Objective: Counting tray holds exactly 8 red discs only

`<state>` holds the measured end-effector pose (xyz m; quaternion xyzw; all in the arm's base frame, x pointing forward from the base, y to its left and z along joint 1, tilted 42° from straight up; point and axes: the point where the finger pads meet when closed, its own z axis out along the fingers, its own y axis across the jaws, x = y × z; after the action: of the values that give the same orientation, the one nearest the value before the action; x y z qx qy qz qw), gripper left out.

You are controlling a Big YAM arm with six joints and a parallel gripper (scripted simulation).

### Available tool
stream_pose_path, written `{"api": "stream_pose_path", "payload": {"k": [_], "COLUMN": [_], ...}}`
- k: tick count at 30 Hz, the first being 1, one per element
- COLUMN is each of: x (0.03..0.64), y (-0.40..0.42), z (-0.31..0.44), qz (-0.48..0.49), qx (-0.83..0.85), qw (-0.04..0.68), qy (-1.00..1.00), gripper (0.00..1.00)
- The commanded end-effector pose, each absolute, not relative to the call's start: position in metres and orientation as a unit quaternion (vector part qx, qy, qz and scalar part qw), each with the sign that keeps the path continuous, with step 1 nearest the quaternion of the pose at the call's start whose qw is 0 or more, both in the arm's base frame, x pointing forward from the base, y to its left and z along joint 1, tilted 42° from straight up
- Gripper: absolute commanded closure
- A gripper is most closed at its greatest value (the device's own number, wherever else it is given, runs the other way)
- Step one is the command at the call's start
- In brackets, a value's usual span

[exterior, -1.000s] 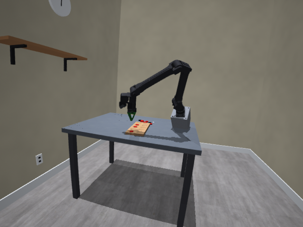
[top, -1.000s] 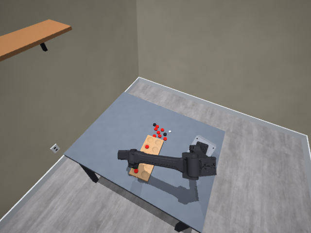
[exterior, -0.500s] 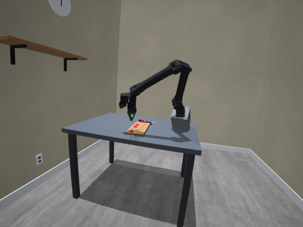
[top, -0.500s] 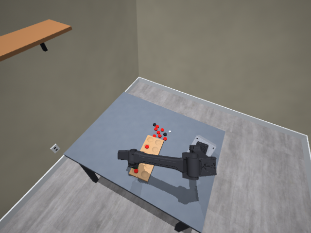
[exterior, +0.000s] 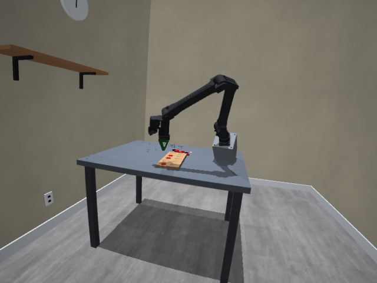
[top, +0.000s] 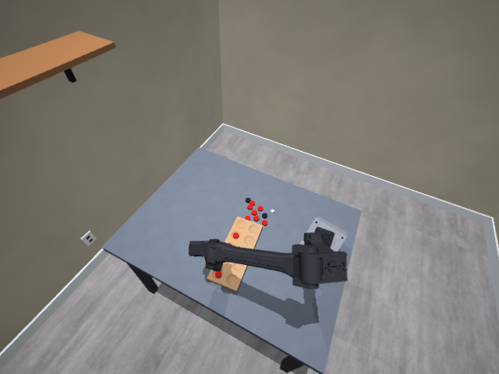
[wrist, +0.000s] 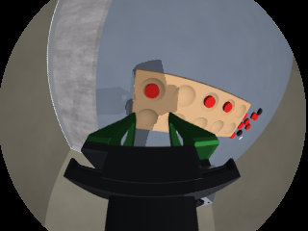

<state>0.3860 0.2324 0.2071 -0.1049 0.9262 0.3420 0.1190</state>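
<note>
Wrist view, near to far: the gripper (wrist: 152,130) hangs above the near end of the tray (wrist: 192,115), green fingers partly open with nothing between them. Just past them, centre frame, one red disc (wrist: 152,90) sits in an end pocket. Two more red discs (wrist: 210,100) sit further along toward the right. Beyond the tray's far end, at right of frame, the loose pile (wrist: 246,122) of red and black discs lies on the table (wrist: 212,26).

The discs look small, flat, round, hard and smooth, probably light and a bit slippery; best pinched across the rim from straight above, fingers either side. The tray looks like stiff pale wood with shallow round pockets; it likely slides if bumped.

In the top view, the pile (top: 256,211) also has a tiny white bit (top: 272,210) beside it. Table is matte grey-blue.
</note>
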Motion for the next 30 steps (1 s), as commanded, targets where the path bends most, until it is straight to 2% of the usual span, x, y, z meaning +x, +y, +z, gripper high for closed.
{"api": "stream_pose_path", "payload": {"k": [1,9,12,13,15,16,19,20,23,24,29,30], "x": [0.400,0.438,0.448,0.458,0.461,0.471,0.467,0.484,0.487,0.496,0.494,0.507], "y": [0.227,0.204,0.196,0.186,0.187,0.174,0.186,0.161,0.162,0.144,0.161,0.126], "z": [0.229,0.267,0.256,0.286,0.269,0.302,0.288,0.322,0.300,0.342,0.316,0.366], "qz": [0.343,0.314,0.300,0.287,0.286,0.270,0.275,0.249,0.250,0.225,0.234,0.198], "qx": [-0.108,-0.115,-0.110,-0.113,-0.109,-0.111,-0.119,-0.107,-0.104,-0.101,-0.112,-0.093], "qw": [0.154,0.258,0.268,0.319,0.303,0.358,0.341,0.401,0.381,0.445,0.419,0.491], "qy": [0.920,0.907,0.909,0.896,0.903,0.887,0.891,0.875,0.884,0.861,0.870,0.843], "gripper": [0.54,0.54,0.54,0.54,0.54,0.54,0.54,0.54,0.54,0.54,0.54,0.54]}}
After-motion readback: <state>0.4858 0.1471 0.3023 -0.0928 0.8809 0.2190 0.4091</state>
